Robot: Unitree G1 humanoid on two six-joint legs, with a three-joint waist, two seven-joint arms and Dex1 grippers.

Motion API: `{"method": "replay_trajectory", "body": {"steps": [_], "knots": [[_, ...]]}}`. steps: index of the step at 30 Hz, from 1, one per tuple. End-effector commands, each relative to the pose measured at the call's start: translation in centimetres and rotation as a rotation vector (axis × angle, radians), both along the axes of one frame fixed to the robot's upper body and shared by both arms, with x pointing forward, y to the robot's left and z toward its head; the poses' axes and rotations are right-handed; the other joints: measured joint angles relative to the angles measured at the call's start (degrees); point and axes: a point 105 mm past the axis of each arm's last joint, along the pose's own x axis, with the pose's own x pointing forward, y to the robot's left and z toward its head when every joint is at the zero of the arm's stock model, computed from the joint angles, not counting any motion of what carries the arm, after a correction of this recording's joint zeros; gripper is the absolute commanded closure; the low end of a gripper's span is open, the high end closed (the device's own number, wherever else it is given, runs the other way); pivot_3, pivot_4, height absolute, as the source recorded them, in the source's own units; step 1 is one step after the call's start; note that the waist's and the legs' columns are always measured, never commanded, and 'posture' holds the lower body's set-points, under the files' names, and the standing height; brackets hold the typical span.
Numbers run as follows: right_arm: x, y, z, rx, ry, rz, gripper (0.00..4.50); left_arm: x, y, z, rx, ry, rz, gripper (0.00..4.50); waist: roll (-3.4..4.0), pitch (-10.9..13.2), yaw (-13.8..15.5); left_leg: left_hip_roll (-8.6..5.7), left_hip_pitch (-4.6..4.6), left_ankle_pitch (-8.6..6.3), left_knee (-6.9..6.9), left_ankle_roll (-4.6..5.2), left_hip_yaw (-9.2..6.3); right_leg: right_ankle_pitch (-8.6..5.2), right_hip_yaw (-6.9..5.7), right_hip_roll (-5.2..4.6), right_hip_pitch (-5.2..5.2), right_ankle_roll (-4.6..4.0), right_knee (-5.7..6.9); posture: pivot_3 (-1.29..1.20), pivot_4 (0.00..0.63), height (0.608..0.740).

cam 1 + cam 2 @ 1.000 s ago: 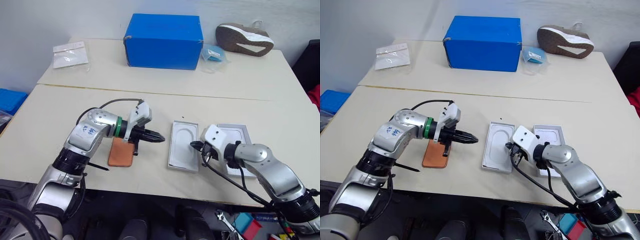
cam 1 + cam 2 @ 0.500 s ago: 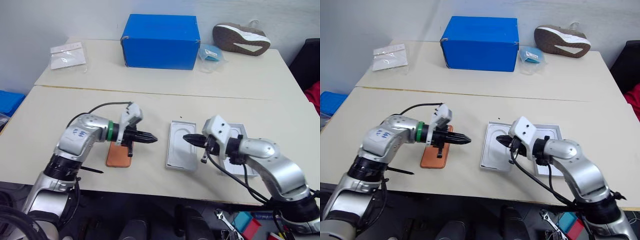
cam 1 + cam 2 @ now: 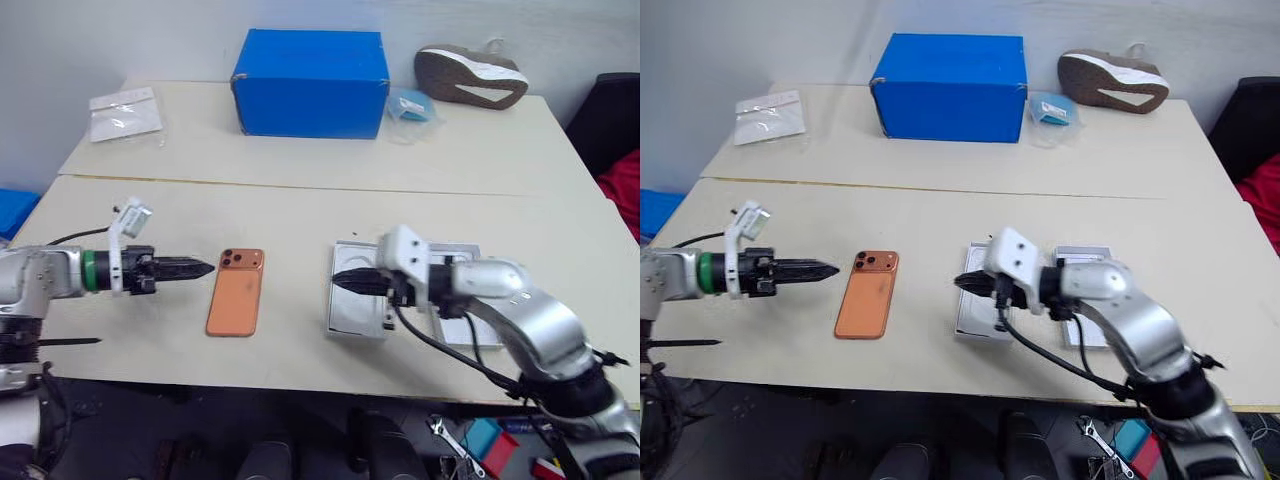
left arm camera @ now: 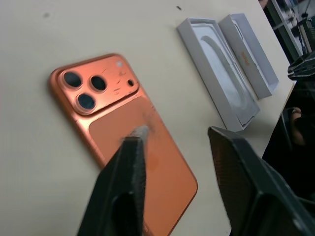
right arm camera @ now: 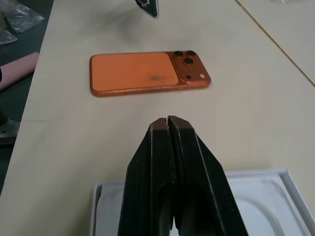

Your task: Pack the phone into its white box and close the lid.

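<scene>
The orange phone (image 3: 236, 295) lies camera side up on the near table, untouched. Left of it, a short gap away, my left gripper (image 3: 203, 268) hovers pointing at it. In the left wrist view my left gripper (image 4: 177, 135) stands open and empty over the phone (image 4: 110, 115). My right gripper (image 3: 340, 281) is shut and empty, pointing left toward the phone from above the lid (image 3: 355, 315). That wide white tray lies open side up with an oval recess inside. Beside it to the right lies the narrower white box (image 4: 248, 49) with a brownish mark.
On the far table stand a big blue box (image 3: 310, 68), a shoe (image 3: 470, 78), a clear bag (image 3: 124, 110) and a small blue packet (image 3: 408, 103). A seam joins the two tables. My right arm's black cable hangs past the front edge.
My left gripper has swung left off the phone and opened, leaving the phone fully uncovered. My right gripper has risen and moved left over the lid. The camera has shifted too.
</scene>
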Motion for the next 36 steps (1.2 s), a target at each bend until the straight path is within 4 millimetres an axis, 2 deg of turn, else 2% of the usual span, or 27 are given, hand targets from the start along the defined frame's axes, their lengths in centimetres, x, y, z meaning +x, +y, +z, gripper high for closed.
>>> {"method": "replay_trajectory", "body": {"steps": [1,4,5,6,10,16,21,27,32,36], "knots": [[0.7,1.8,-0.5,-0.034,-0.033,0.051,4.50,-0.9,0.9,-0.5,0.028,0.081,-0.002,1.29,-0.01,0.0,0.1,-0.01,0.00,-0.01,0.00,-0.01,0.00,-0.02,-0.01,-0.01,-0.03,-0.03,0.07,0.00,0.150,0.740],[1.7,4.0,-2.2,-0.112,-0.046,0.080,4.50,-0.7,1.7,-2.7,0.098,0.180,0.049,0.27,-0.01,0.0,0.1,-0.11,0.00,0.00,0.00,0.00,-0.03,-0.05,-0.03,-0.08,-0.06,-0.08,0.19,0.00,0.150,0.740],[2.0,4.8,-2.8,-0.142,-0.054,0.090,4.50,-0.5,1.7,-3.3,0.111,0.204,0.066,0.05,-0.03,0.0,0.0,-0.14,0.01,0.00,0.00,0.01,-0.02,-0.05,-0.03,-0.09,-0.07,-0.08,0.20,0.00,0.150,0.740],[2.1,5.3,-3.2,-0.161,-0.060,0.096,4.50,-0.3,1.7,-3.6,0.116,0.218,0.075,0.01,-0.04,0.0,-0.1,-0.14,0.03,0.00,0.00,0.01,-0.01,-0.05,-0.03,-0.08,-0.08,-0.08,0.25,0.00,0.150,0.740],[2.4,6.8,-4.2,-0.208,-0.072,0.128,4.50,0.2,0.7,-4.3,0.117,0.252,0.065,0.01,-0.06,0.0,0.2,-0.18,0.05,0.01,0.03,0.00,-0.08,-0.06,-0.07,-0.12,-0.12,-0.11,0.45,0.00,0.150,0.740],[2.4,8.0,-6.1,-0.297,-0.086,0.178,4.50,0.2,-1.2,-6.6,0.153,0.323,0.023,0.01,0.16,-0.2,0.2,-0.44,0.12,0.07,0.05,0.12,-0.13,-0.06,-0.13,-0.40,-0.05,-0.10,0.56,0.00,0.150,0.740],[2.8,8.2,-6.7,-0.318,-0.085,0.176,4.50,0.6,-3.1,-7.4,0.138,0.338,-0.011,0.01,0.56,-0.6,0.2,-0.72,0.24,0.15,0.05,0.25,-0.20,-0.06,-0.14,-0.66,-0.03,-0.10,0.84,0.00,0.150,0.740],[3.3,8.2,-6.7,-0.316,-0.078,0.162,4.50,0.6,-5.7,-8.3,0.143,0.365,-0.071,0.01,0.61,-0.9,0.2,-1.07,0.30,0.30,0.04,0.43,-0.30,-0.06,-0.07,-0.83,0.02,-0.10,0.97,0.00,0.150,0.740],[3.6,8.2,-6.6,-0.309,-0.075,0.152,4.50,0.4,-6.7,-8.5,0.117,0.386,-0.091,0.01,0.68,-1.1,0.2,-1.14,0.31,0.31,0.03,0.45,-0.46,-0.06,-0.05,-0.84,0.05,-0.10,1.00,0.00,0.150,0.740],[3.7,8.1,-6.7,-0.306,-0.071,0.147,4.50,0.0,-7.4,-7.7,0.048,0.408,-0.117,0.01,0.69,-1.2,0.1,-1.16,0.30,0.31,0.03,0.46,-0.55,-0.06,-0.03,-0.83,0.05,-0.10,1.01,0.00,0.150,0.740]]}}
